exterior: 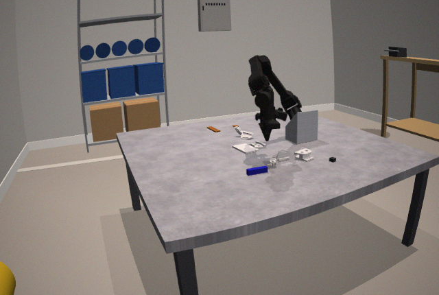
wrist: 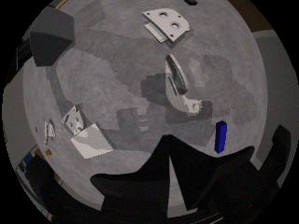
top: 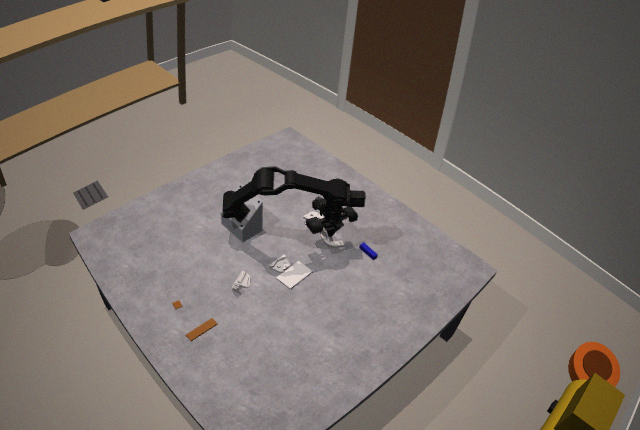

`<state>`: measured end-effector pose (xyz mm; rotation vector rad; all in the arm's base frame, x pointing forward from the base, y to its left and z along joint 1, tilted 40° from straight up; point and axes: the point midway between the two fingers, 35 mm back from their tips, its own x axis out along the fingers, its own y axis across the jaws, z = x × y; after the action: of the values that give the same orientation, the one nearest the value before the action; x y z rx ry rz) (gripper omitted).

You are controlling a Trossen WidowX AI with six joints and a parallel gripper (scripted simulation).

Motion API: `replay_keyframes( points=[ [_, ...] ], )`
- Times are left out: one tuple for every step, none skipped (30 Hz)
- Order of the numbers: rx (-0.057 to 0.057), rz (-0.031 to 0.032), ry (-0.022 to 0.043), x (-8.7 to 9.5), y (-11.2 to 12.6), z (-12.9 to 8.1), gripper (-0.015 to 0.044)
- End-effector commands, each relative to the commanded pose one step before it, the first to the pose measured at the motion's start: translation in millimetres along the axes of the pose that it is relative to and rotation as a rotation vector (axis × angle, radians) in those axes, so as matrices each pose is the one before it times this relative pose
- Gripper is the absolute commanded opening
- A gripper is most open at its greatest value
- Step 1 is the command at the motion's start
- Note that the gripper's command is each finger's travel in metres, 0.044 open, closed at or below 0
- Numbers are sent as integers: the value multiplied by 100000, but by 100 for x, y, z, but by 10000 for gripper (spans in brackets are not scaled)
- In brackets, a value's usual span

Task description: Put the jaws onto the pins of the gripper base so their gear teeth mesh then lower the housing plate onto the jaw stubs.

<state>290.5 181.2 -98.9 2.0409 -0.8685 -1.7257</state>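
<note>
My gripper (top: 332, 234) (exterior: 267, 139) (wrist: 166, 138) is shut and empty, pointing down above the table. One white jaw (top: 333, 243) (exterior: 283, 158) (wrist: 174, 99) lies on the table near and below the fingertips. The other white jaw (top: 242, 278) (exterior: 245, 137) (wrist: 49, 129) lies apart, beyond the base. The white gripper base (top: 293, 277) (exterior: 243, 147) (wrist: 91, 145) lies between them, with its square part and its narrower, detailed part side by side; its pins are too small to tell. The white housing plate (exterior: 303, 152) (wrist: 169, 20), with two large holes, lies nearer the arm's mount.
A blue block (top: 368, 250) (exterior: 256, 171) (wrist: 220, 137) lies beside the near jaw. A small black cube (exterior: 332, 159) lies past the housing plate. Two orange pieces (top: 201, 329) (top: 177, 304) lie beyond the far jaw. The arm's grey mount (top: 253, 223) (exterior: 306, 127) (wrist: 53, 35) stands on the table.
</note>
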Motion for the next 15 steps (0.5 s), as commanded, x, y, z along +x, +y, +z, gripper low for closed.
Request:
replay_keyframes(
  points=[
    [369, -172, -579, -35, -16, 88, 0],
    [0, 0, 0, 0, 0, 0, 0],
    [0, 0, 0, 0, 0, 0, 0],
    [0, 0, 0, 0, 0, 0, 0],
    [-352, 175, 577, 34, 16, -88, 26],
    [0, 0, 0, 0, 0, 0, 53],
    [0, 0, 0, 0, 0, 0, 79],
    [0, 0, 0, 0, 0, 0, 105],
    [0, 0, 0, 0, 0, 0, 131],
    [0, 0, 0, 0, 0, 0, 158],
    [0, 0, 0, 0, 0, 0, 184],
    [0, 0, 0, 0, 0, 0, 210],
    [0, 0, 0, 0, 0, 0, 236],
    [0, 0, 0, 0, 0, 0, 262],
    [0, 0, 0, 0, 0, 0, 289]
  ],
)
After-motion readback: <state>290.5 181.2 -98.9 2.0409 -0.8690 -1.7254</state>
